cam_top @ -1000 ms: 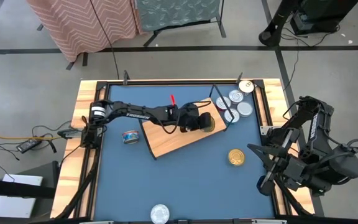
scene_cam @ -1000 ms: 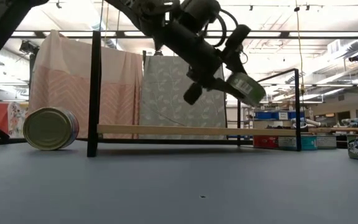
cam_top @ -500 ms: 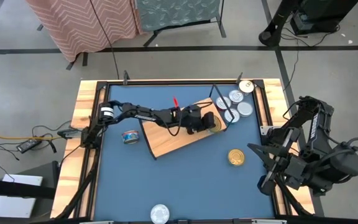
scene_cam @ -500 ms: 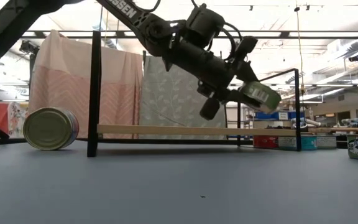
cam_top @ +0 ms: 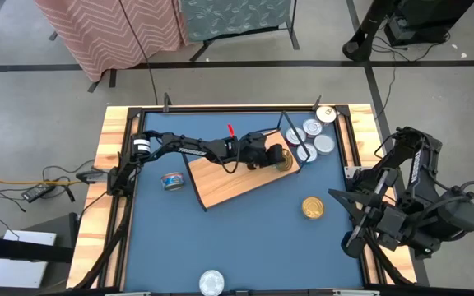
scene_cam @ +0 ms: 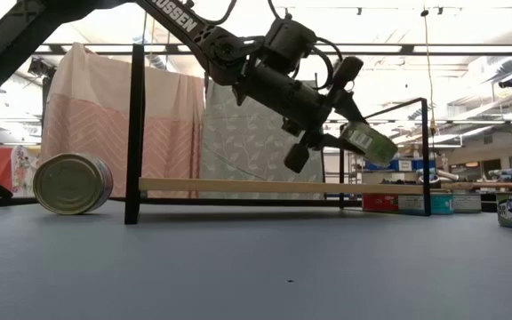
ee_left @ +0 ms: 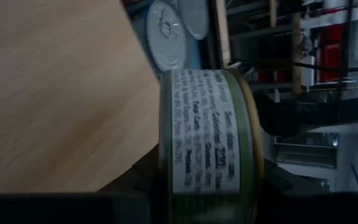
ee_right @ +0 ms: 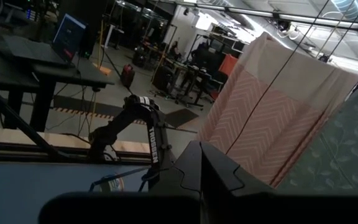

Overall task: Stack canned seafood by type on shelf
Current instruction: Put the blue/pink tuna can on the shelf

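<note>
The shelf (cam_top: pixel 229 182) is a light-wood board with black wire end frames, lying askew in the middle of the blue table. My left gripper (cam_top: pixel 276 157) reaches over its right end, shut on a green-labelled can with a gold lid (scene_cam: pixel 369 143), which is tilted a little above the board (scene_cam: pixel 238 187). The same can (ee_left: pixel 207 149) fills the left wrist view. My right gripper (ee_right: pixel 197 163) is shut with nothing in it and waits high at the table's right edge (cam_top: pixel 348 205). My left gripper pinches the can between its two fingers, one over the gold top face (cam_top: pixel 286 161) and one under the bottom face. The labelled side wall (ee_left: pixel 204 124) shows between them. The fingers (scene_cam: pixel 349 84) come from the table's left, slanting down. The can is tilted, clear of the board.
Four silver cans (cam_top: pixel 313 136) lie just past the shelf's right frame, with one more can (cam_top: pixel 326 113) at the far rim. A gold can (cam_top: pixel 313 207) sits on the table's right. A blue-labelled can (cam_top: pixel 172 181) lies on its side at the left, a silver can (cam_top: pixel 211 282) near the front edge.
My left gripper has carried the can along the board toward the shelf's right end and a little down. The can stays tilted and clear of the board.
</note>
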